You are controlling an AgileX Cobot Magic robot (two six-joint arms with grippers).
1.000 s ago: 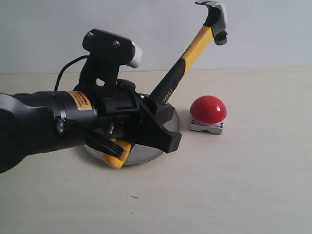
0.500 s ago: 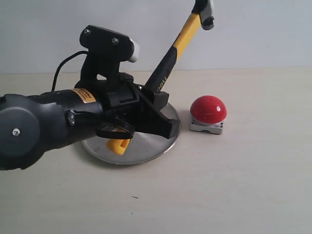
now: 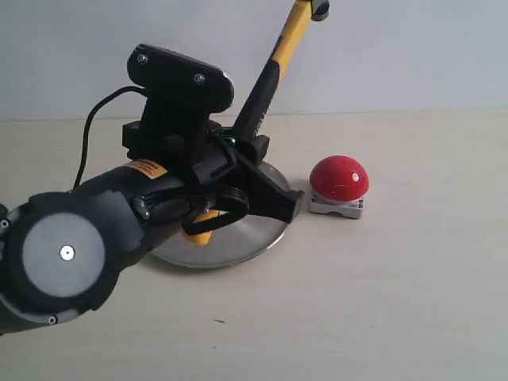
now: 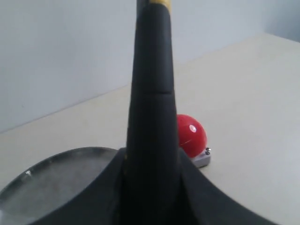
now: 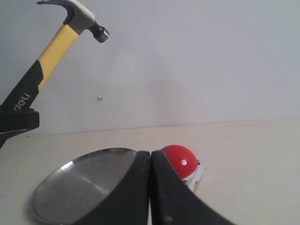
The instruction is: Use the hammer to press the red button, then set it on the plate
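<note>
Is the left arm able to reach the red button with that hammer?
Probably yes: the left gripper holds the hammer raised beside the button, and nothing stands between them.

yellow-and-black claw hammer with dark steel head (image 3: 260, 101): 1 | glossy red dome button on grey metal base (image 3: 339, 178): 1 | round silver metal plate (image 3: 238, 242): 1

Glossy red plastic dome on the red button (image 3: 339, 177), grey metal base beneath. The plate (image 3: 246, 240) is shiny metal, scuffed and streaked. Hammer (image 5: 56, 44): smooth polished steel head, handle matt yellow and black. Right gripper (image 5: 150, 161) is matt black plastic. Table (image 3: 397, 302) pale, smooth, matt.
</note>
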